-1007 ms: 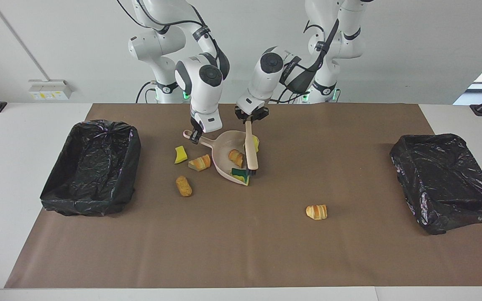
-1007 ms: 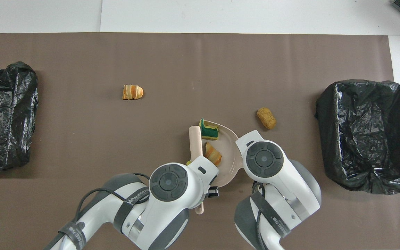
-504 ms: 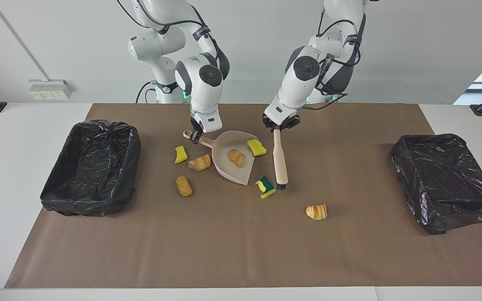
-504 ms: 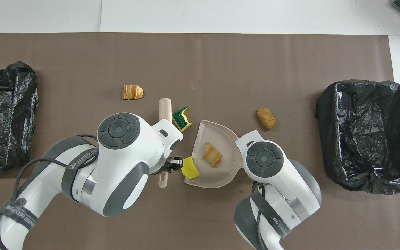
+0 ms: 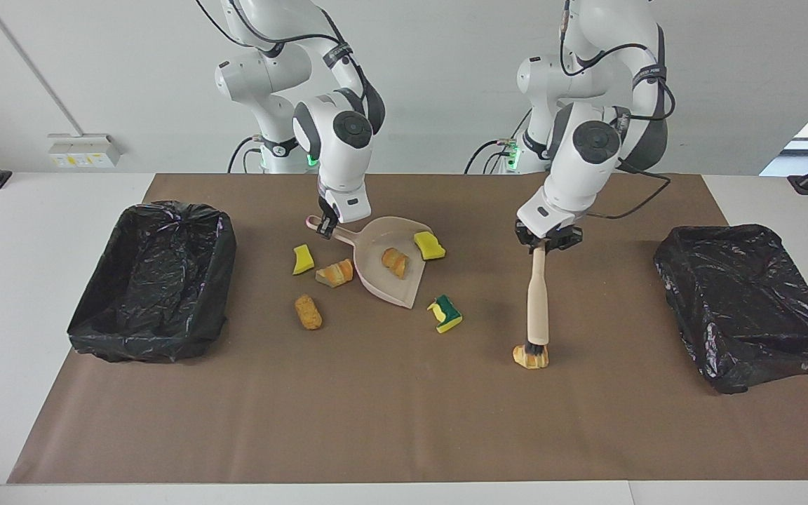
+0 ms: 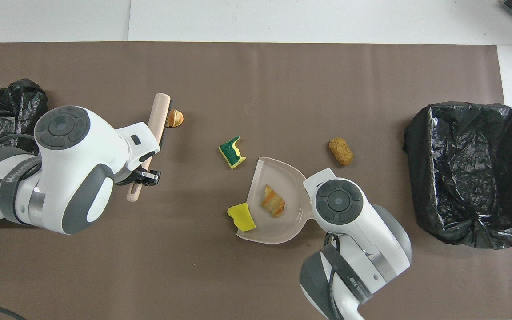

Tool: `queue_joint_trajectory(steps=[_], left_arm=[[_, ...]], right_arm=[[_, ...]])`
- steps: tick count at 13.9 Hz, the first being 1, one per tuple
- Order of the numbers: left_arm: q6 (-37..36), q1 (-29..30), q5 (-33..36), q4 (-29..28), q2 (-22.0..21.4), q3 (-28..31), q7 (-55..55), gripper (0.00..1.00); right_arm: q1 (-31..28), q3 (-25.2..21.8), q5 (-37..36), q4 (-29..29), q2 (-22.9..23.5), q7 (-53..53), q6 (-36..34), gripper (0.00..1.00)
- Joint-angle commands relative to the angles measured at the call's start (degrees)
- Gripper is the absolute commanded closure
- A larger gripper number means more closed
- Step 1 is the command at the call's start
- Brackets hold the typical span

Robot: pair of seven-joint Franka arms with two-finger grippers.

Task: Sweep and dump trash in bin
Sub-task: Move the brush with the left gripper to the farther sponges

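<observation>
A: Where's the trash?

B: Scattered over the brown mat (image 5: 404,421) on the counter. A bread piece (image 5: 395,263) lies in the pink dustpan (image 5: 376,280), and a yellow sponge (image 5: 430,246) sits on its rim. The green-backed sponge (image 5: 445,313) lies just off the pan's mouth. Beside the pan, toward the right arm's end, are a curved yellow bit (image 5: 301,259), a croissant piece (image 5: 335,273) and a brown roll (image 5: 308,312). The last croissant (image 5: 530,358) lies well apart, toward the left arm's end.

A: And the pincers?

B: The left pincer (image 5: 544,242) is clamped on the brush (image 5: 537,301), bristles above that lone croissant. The right pincer (image 5: 325,228) grips the dustpan's handle.

A: How should the sweep go?

B: I'd judge it best to set the bristles on the croissant's side toward the black bin (image 5: 748,301), then drag low and steady toward the pan's mouth. It may roll off, so keep the brush square. The green-backed sponge lies on the way; gather it too.
</observation>
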Motion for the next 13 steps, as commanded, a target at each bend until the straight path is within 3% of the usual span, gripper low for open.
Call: queue_joint_trajectory(steps=[1,5,9,13], left_arm=[[1.61,-0.58,4.81,6.58,6.40,2.31,2.23,1.00],[2.75,-0.50,5.09,12.32,13.97,3.81,2.50,1.00],[2.14,-1.37,4.82,11.36,14.51,3.29,9.70,1.00],[-2.95,-1.46,4.56,10.57,13.63,-3.11,9.88,1.00]], right_arm=[[-0.58,0.40,0.93,-0.48,0.38,0.70,-0.45,1.00],[-0.23,0.40,0.93,-0.13,0.83,0.53,0.69,1.00],[-0.23,0.40,0.93,-0.22,1.00,0.70,2.10,1.00],[-0.23,0.40,0.93,-0.22,1.00,1.06,2.01,1.00]])
